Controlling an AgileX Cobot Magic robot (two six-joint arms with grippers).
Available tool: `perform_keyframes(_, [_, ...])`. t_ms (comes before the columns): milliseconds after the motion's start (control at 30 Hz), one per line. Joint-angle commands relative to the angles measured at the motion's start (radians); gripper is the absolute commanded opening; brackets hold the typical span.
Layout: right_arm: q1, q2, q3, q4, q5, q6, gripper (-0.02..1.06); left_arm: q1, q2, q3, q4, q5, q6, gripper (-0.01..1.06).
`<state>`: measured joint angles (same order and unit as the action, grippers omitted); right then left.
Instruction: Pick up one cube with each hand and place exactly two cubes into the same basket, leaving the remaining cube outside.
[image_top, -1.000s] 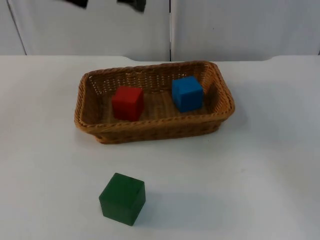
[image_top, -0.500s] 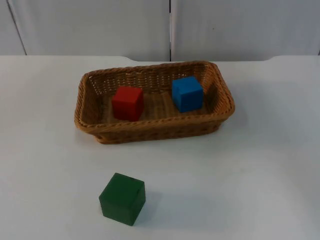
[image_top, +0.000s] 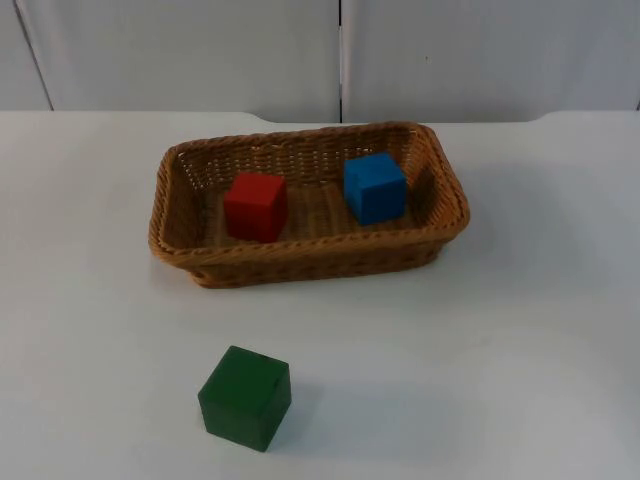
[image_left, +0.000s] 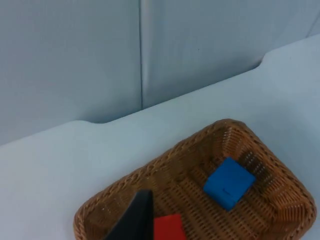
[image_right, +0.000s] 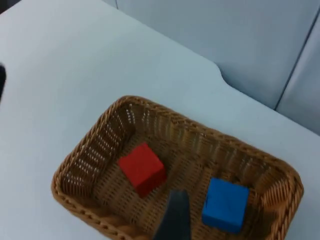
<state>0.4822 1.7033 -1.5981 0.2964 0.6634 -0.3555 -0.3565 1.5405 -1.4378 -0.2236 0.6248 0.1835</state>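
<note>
Arms gone; 2 cubes (image_top: 255, 205) (image_top: 375, 187) in basket (image_top: 300, 258).

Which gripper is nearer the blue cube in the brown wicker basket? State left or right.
Right, most likely. The right gripper is up high on the blue cube's side; the left gripper is up high on the red cube's side, farther from the blue.

A wicker basket (image_left: 260, 165) sits on the white desk (image_left: 60, 165) near the grey partition wall (image_left: 70, 55). Inside it lie a blue cube (image_left: 229, 182) and, well apart from it, a red cube (image_left: 169, 228).
</note>
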Motion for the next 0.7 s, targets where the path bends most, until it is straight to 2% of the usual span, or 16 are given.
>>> perform_keyframes(0, [0.006,-0.055,0.063,0.000,-0.028,0.003,0.69,-0.015,-0.025,-0.002,0.003,0.027,0.015,1.05])
perform_keyframes(167, [0.006,-0.096,0.116,0.000,-0.032,0.003,0.69,-0.015,-0.062,0.017,0.003,0.037,0.021,1.05])
perform_keyframes(300, [0.006,-0.126,0.155,0.004,-0.041,0.003,0.69,-0.015,-0.134,0.137,0.003,-0.057,0.022,1.05])
perform_keyframes(400, [0.006,-0.155,0.194,0.004,-0.051,0.003,0.69,-0.015,-0.203,0.233,0.003,-0.096,0.022,1.05])
perform_keyframes(667, [0.008,-0.233,0.303,0.005,-0.081,0.003,0.69,-0.015,-0.322,0.354,0.006,-0.100,0.022,1.05])
